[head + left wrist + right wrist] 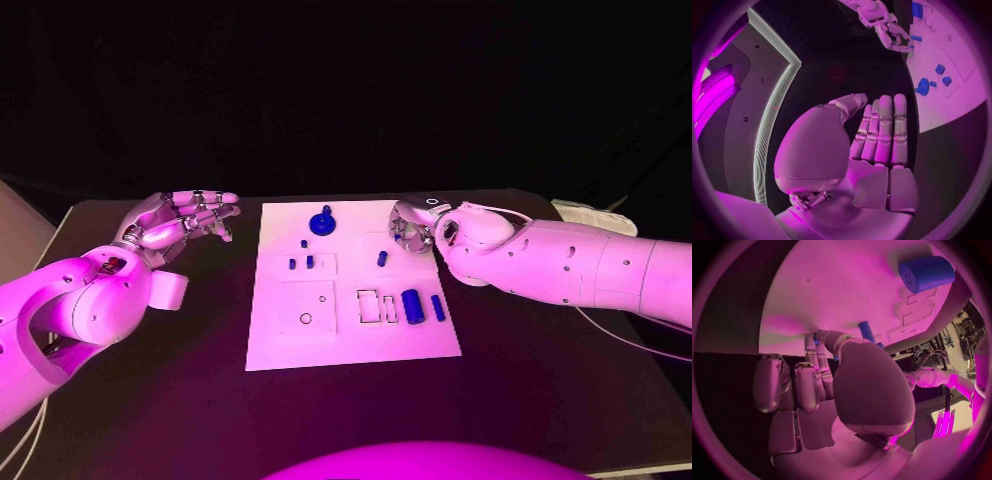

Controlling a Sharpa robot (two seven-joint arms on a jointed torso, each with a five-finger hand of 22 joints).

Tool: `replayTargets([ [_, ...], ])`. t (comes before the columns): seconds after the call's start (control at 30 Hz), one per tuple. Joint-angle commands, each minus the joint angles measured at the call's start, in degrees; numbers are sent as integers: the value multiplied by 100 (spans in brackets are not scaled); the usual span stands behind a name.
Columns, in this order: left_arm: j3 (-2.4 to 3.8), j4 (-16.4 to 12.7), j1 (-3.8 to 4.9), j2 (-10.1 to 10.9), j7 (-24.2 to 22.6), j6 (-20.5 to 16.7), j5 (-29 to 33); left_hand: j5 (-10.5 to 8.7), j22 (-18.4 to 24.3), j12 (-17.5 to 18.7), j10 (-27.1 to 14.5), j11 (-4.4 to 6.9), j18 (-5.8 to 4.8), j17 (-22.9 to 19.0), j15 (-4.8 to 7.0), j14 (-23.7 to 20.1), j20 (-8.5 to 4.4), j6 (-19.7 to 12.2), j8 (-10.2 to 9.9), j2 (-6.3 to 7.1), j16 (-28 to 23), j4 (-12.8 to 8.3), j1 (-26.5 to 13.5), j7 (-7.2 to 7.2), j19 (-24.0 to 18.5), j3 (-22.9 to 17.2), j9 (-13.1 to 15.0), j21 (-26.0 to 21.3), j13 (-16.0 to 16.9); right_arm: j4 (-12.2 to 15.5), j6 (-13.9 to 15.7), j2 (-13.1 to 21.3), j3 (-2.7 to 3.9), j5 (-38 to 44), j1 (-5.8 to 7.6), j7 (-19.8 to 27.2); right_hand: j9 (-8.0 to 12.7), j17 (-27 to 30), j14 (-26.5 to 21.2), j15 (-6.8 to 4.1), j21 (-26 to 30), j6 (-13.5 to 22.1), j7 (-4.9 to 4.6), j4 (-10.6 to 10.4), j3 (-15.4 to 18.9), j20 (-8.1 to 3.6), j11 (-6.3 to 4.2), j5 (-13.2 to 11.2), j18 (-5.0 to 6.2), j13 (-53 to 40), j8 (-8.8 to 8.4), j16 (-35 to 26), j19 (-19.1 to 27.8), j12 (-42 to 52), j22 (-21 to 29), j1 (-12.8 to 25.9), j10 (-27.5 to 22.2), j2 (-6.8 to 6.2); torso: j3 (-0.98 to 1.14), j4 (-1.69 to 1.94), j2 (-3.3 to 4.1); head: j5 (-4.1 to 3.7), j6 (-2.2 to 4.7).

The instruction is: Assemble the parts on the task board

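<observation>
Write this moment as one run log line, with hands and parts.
left hand: open, beside task board | right hand: over board's edge, grasp unclear | blue parts: lying on board

No text, label, brand or number can be read on the task board or anywhere else

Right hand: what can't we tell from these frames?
- Right hand, head view: fingers curled to the left of its own wrist at the task board edge; contact with the board not visible.
- Right wrist view: fingertips show beside the thumb's tip; whether the small blue peg beside them is pinched cannot be told.
- Blue cylinder: distorted near the circle's rim.
- Small parts, head view: too small to identify.
</observation>
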State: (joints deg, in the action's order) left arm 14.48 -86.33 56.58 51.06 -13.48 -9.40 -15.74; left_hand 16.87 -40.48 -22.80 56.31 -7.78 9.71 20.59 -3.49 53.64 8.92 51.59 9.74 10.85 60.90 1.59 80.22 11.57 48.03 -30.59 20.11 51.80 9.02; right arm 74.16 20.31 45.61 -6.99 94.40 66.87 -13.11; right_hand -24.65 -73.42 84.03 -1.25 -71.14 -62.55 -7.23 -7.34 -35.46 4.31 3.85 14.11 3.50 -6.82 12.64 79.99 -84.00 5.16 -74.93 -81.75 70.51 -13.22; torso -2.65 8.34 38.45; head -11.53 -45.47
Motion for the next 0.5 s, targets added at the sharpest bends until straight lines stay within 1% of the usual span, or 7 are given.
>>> replayTargets([
  [0.03,6,-12,-5,-9,-17,-13,-47,9,5,-28,-35,2,85,-5,-12,33,1,-32,-18,-22,-36,-2,39,12,42,30,-7,-21,-2,78,312,-1,-29,40,-52,-18,-44,36,268,6,-41,2,-6,53,-134,7,-26,91,4,0,31,-40,-189,-26,-590,-33,76,130,1,4,-1,-4,14],
  [0.17,6,10,-9,-16,-5,-39,-60,10,7,-28,-49,-2,85,-9,-12,36,0,-36,-17,-22,-42,-8,51,17,49,32,-8,-24,-4,134,595,24,-26,10,-54,-58,-57,58,265,4,-48,1,-6,77,-175,4,-29,100,3,6,38,-50,-191,-34,-596,-28,96,129,-3,6,-2,-10,25],
  [0.27,6,37,-11,-20,-1,-53,-65,11,9,-26,-59,-5,85,-11,-14,35,1,-38,-17,-20,-46,-11,55,18,50,33,-9,-25,-6,179,752,49,-16,-9,-54,-90,-69,63,264,3,-56,3,-7,99,-213,1,-29,99,2,12,43,-51,-193,-45,-601,-21,108,129,0,2,-3,-9,29],
  [0.5,6,69,-12,-29,4,-65,-68,14,10,-26,-74,-8,85,-15,-15,34,1,-35,-11,-24,-53,-17,69,21,54,32,-9,-27,-9,319,934,140,23,-41,-21,-133,-79,61,265,3,-88,2,-9,113,-236,-1,-29,84,-4,16,49,-47,-201,-52,-619,-9,120,126,-4,-8,-3,-10,43],
])
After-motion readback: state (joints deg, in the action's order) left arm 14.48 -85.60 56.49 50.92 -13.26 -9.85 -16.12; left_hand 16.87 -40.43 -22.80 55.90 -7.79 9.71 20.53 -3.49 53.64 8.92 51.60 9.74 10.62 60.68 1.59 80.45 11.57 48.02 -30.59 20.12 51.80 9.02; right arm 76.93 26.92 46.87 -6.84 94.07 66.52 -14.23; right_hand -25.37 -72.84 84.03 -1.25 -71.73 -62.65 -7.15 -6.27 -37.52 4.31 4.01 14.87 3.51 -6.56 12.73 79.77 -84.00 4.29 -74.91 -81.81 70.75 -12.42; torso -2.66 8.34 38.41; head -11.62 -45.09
